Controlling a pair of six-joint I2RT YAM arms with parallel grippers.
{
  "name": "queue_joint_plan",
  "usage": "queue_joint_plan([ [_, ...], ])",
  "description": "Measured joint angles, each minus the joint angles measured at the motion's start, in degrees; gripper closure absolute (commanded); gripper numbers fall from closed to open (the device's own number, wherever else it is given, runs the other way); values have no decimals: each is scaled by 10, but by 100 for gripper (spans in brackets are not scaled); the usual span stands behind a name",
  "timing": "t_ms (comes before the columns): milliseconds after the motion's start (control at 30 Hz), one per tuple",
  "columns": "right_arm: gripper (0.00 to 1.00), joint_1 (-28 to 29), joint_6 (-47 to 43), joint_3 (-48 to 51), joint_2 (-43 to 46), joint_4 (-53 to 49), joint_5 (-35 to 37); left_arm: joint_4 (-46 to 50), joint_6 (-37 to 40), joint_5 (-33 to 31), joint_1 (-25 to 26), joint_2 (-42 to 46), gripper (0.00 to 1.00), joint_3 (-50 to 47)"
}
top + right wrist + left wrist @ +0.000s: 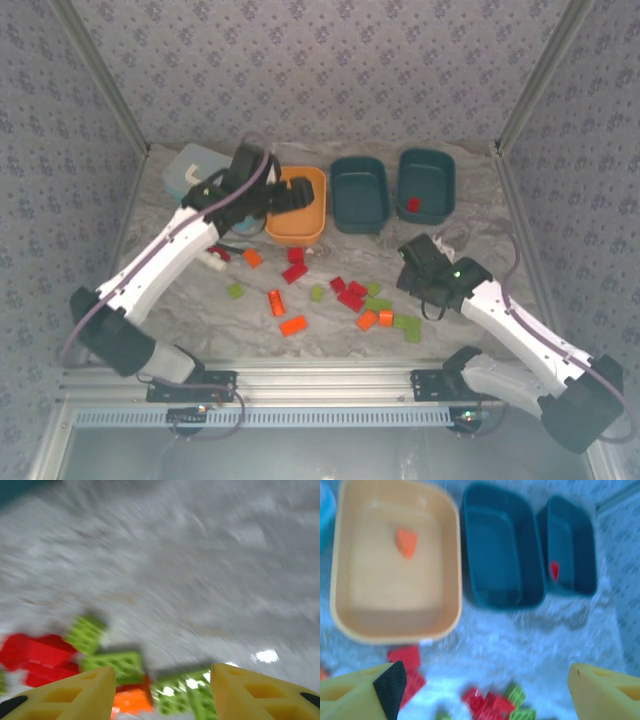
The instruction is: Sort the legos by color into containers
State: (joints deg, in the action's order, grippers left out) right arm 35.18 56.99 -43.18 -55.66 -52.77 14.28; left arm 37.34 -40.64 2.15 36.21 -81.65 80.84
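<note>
Marbled table [480,262], most legos [350,298] unsorted: risk = mixed-colour grab.
Orange bin [451,570] holds 1 orange brick [406,541], R teal bin [580,555] 1 red brick [554,571]. L gripper [485,680] jaws apart, empty, by orange bin; R gripper [162,685] apart, empty, over lime bricks [115,662] packed vs red/orange: may pinch two.

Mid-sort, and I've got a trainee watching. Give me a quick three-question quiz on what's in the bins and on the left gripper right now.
1. True or false: the orange bin holds an orange brick.
2. Fill in: the one red brick already binned lies in the ___ bin.
3. What is the left gripper holding?
Key: 1 true. 2 right teal bin. 3 nothing; its jaws stand open.
</note>
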Motion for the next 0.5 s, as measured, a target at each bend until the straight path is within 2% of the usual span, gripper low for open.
queue_joint_plan([
  [67,51,10,33,49,21,-21,-12,-8,-9,0,23,30,15,-78],
  [200,45,39,69,91,32,-47,-40,0,-19,0,51,61,15,-162],
  [333,42,89,92,92,10,-51,-56,1,-24,-1,51,101,15,-181],
  [500,43,101,96,115,-1,-19,-75,-2,-26,0,51,137,15,-180],
])
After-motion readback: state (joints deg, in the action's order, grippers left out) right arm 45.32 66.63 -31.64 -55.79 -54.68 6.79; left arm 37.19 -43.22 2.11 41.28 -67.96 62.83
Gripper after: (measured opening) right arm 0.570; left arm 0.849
